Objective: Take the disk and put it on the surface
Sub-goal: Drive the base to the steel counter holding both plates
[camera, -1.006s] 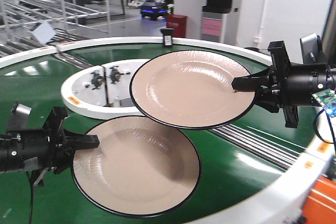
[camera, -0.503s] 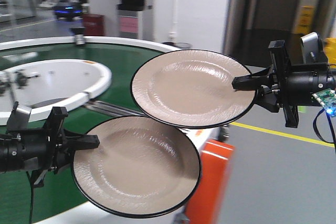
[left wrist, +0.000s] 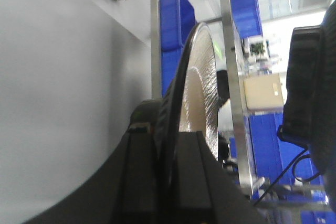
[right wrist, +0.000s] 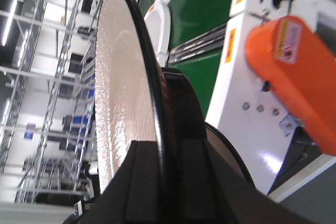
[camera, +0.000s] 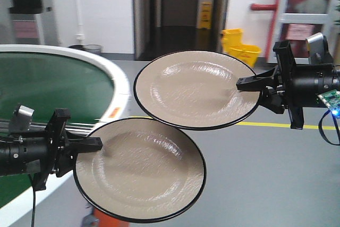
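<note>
- The left jaws are clenched on the left edge of a round beige disk with a thin black rim, the lower plate. The left wrist view shows this plate edge-on, with one pad on each face of its rim.
- The right jaws grip the right edge of a second round beige disk with a black rim, the upper plate. The right wrist view shows its rim pinched between both pads in the same way.
- Both plates are held in the air, tilted with their faces toward the front camera, each reaching from its jaws toward the middle of the front view.
- In that view the upper plate's near edge overlaps the lower plate's far edge; I cannot tell whether they touch.
- The black left arm comes in from the left edge. The black right arm comes in from the right edge, higher up, with a small green circuit board beside it.
- Below the plates is the grey painted floor, crossed by a yellow line.
- To the left curves the green conveyor belt inside its white rim, and the lower plate is near that rim.
- The right wrist view shows an orange housing with a yellow label against the conveyor's white frame.
- Behind the plates, a yellow mop bucket stands by a dark doorway with a yellow sign on it.
- The left wrist view shows blue bins on a metal rack.
</note>
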Available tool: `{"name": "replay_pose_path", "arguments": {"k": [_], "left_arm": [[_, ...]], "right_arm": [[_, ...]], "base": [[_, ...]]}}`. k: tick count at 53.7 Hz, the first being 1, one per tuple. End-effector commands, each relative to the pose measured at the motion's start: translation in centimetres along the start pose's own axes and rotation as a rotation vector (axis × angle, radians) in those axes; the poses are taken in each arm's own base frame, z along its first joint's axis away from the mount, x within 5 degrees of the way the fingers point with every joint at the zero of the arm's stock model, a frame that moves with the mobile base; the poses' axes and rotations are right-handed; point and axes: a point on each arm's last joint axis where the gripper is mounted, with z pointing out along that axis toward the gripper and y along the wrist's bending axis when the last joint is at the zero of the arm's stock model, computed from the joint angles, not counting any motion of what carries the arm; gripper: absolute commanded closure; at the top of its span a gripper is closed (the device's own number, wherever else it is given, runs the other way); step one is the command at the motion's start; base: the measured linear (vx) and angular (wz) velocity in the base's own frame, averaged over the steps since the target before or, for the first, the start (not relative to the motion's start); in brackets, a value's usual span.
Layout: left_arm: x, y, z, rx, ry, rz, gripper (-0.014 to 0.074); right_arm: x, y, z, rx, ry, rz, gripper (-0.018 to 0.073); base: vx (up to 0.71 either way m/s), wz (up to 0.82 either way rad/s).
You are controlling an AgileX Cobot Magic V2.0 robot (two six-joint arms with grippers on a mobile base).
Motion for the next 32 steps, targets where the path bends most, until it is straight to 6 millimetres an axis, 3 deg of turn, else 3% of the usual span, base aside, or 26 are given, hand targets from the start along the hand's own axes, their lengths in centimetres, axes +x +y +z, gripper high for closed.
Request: {"name": "replay_pose_path", "arguments": {"k": [1,32], "left_arm": [[-0.18,-3.4,-1.09,0.153,-0.038,-0.029,0.0601],[-0.18,-3.4,-1.09,0.153,-0.038,-0.029,0.0601]], "right_arm": [[-0.08,4.23,-1.92,-0.152,-0.078,-0.018,0.0567],[-0.08,4.23,-1.92,-0.152,-0.078,-0.018,0.0567]], "base": [[0.01,-0.56],[0.07,-0.33]]}}
